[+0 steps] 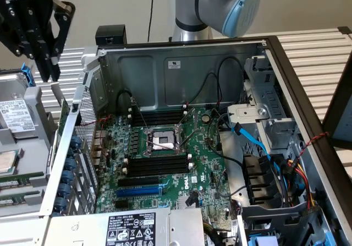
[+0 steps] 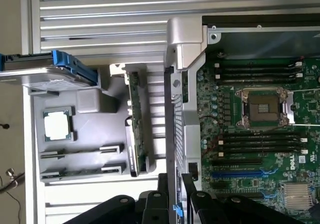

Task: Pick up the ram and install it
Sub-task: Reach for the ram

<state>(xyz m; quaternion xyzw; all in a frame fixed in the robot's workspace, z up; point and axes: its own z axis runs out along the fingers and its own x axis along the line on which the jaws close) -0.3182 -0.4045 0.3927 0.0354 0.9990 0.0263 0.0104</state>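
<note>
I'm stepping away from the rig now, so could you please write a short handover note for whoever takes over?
Gripper: fingers open, holding nothing, above the gray tray beside the computer case.
Ram: standing on edge in the tray, untouched.
Memory slots: look empty.
Done: nothing yet.
Left: picking up the ram and seating it in a slot.

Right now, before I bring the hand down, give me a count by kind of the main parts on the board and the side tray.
Black memory-slot banks: 2
Processor socket: 1
Blue expansion slot: 1
Loose processor: 1
Hard drive: 1
Ram sticks standing on edge: 2
Total: 8
</note>
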